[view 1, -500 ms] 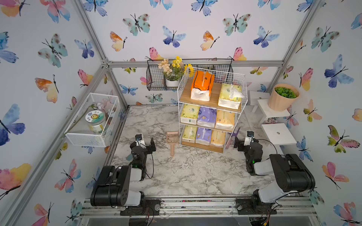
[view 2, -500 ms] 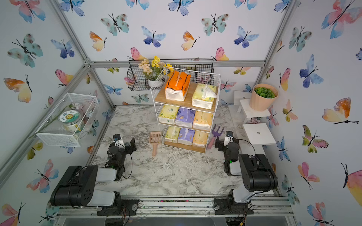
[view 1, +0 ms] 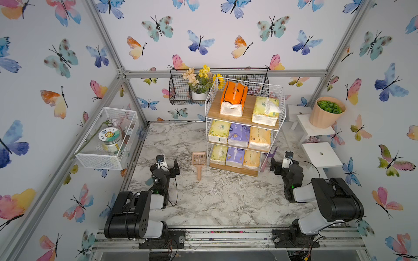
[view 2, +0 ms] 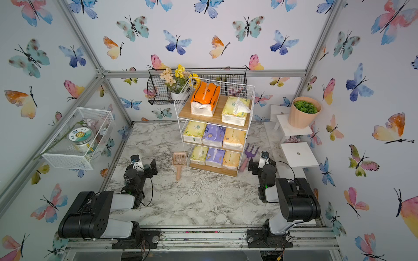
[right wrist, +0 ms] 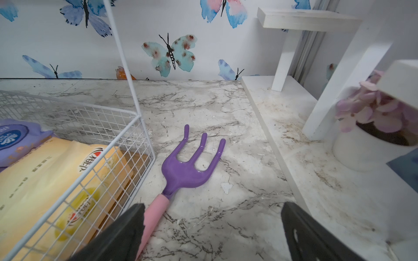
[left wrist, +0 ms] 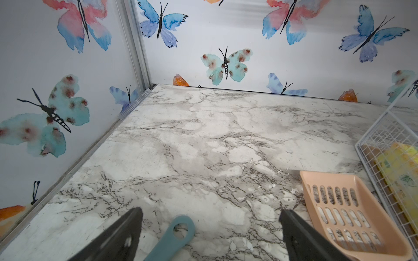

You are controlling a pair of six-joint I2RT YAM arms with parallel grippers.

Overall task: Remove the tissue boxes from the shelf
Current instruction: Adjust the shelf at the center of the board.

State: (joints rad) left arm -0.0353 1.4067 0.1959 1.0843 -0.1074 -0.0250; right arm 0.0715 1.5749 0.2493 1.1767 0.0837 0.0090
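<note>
**Entry: tissue removal, opening step; nothing taken off yet, both claws empty.**

Detail: white wire-frame shelf with three light wooden tiers (view 1: 248,111), standing at the back middle of the grey-veined marble tabletop (view 1: 214,198). It holds all eight soft plastic-wrapped tissue boxes.
- Top tier: bright orange pack with black trim (view 1: 234,99) and pale yellow-green pack (view 1: 264,113).
- Middle and bottom tiers: each has a yellow-green, a purple and a light orange pack packed side by side.

The left gripper (left wrist: 210,212) sits low over the table, jaws wide, beside a peach slotted plastic scoop (left wrist: 348,217). The right gripper (right wrist: 212,205) is likewise wide, holding nothing, beside a purple plastic garden fork with pink handle (right wrist: 190,167).

Judged next: one arm lifts and enters by the shelf's open front, since wire walls close its sides, and pinches a pack across its narrow width.
</note>
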